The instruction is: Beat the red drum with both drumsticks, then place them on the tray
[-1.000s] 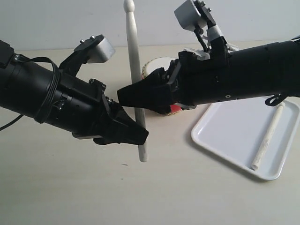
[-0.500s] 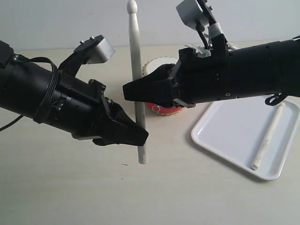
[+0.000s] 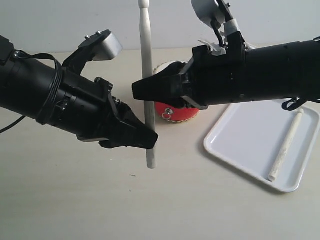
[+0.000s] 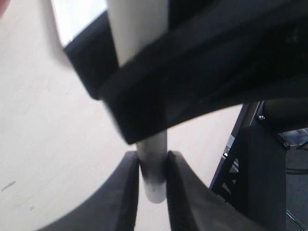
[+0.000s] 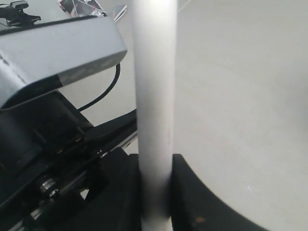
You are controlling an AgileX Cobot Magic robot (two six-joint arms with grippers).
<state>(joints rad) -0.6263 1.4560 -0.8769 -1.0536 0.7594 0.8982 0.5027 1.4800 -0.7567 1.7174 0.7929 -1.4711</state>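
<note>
One pale drumstick [image 3: 146, 60] stands upright in mid-air, tip up. My left gripper [image 3: 150, 141] is shut on it near its butt end, which pokes out below the black fingers [image 4: 127, 192]. My right gripper [image 3: 140, 93] grips the same drumstick [image 5: 154, 96] higher up, its fingers [image 5: 185, 192] pressed against both sides. The red drum [image 3: 181, 111] with its cream top sits on the table behind the right gripper, partly hidden. The second drumstick [image 3: 286, 146] lies on the white tray [image 3: 240, 145] at the right.
Both black arms meet over the middle of the beige table [image 3: 75, 200]. The left arm's grey wrist camera [image 5: 53, 53] sits close beside the stick. The tray's near corner reaches toward the table's front right.
Both grippers and the upright drumstick have risen a little. The right gripper has lifted off the drum's front, so more of its red side shows.
</note>
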